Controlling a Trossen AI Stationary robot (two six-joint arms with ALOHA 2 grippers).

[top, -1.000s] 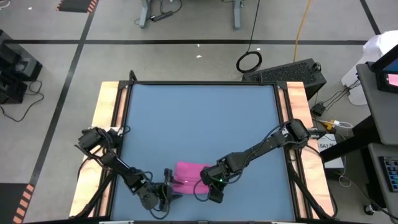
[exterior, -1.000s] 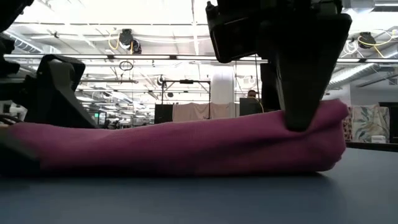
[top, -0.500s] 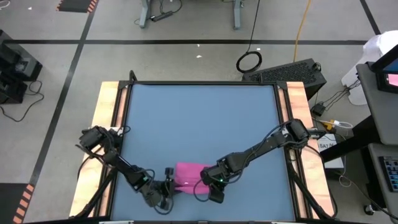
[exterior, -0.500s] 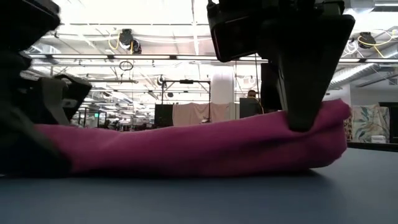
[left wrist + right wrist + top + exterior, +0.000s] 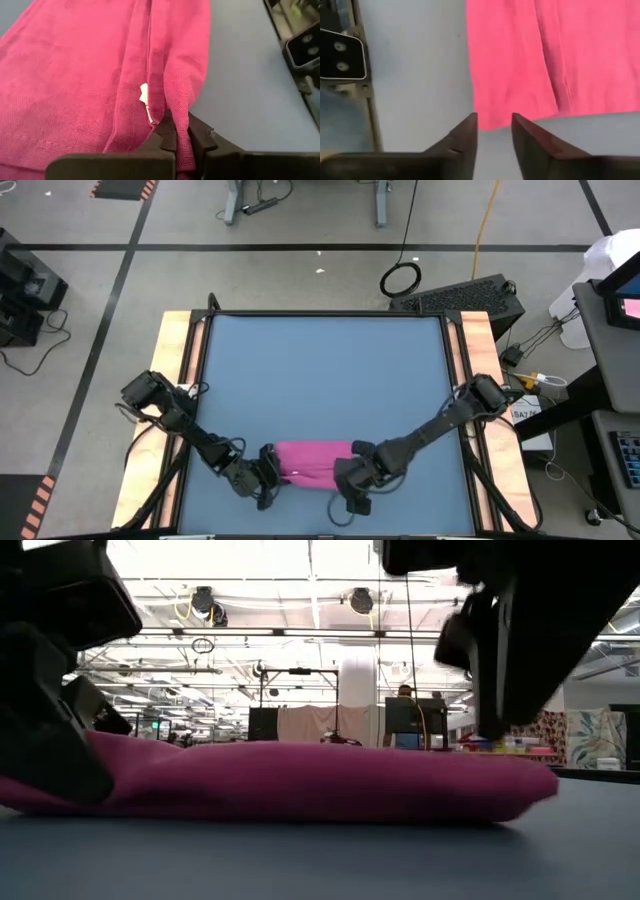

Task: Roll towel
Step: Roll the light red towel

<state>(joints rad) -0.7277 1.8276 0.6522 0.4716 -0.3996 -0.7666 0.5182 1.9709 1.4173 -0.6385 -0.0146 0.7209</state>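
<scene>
Near tabletop edge: towel (image 5: 312, 459), a folded magenta strip lying flat on the blue tabletop (image 5: 320, 370).
Left hand (image 5: 176, 142): clamped on the towel's left end, beside the white tag (image 5: 145, 97).
Right hand (image 5: 494, 131): fingers parted narrowly, gripping nothing, just off the towel's right end.

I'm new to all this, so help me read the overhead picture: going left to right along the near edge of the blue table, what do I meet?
Left claw, shut on the cloth's edge → small magenta-pink soft fabric towel lying flat on the blue table → right claw, open just off the towel's other end.
</scene>
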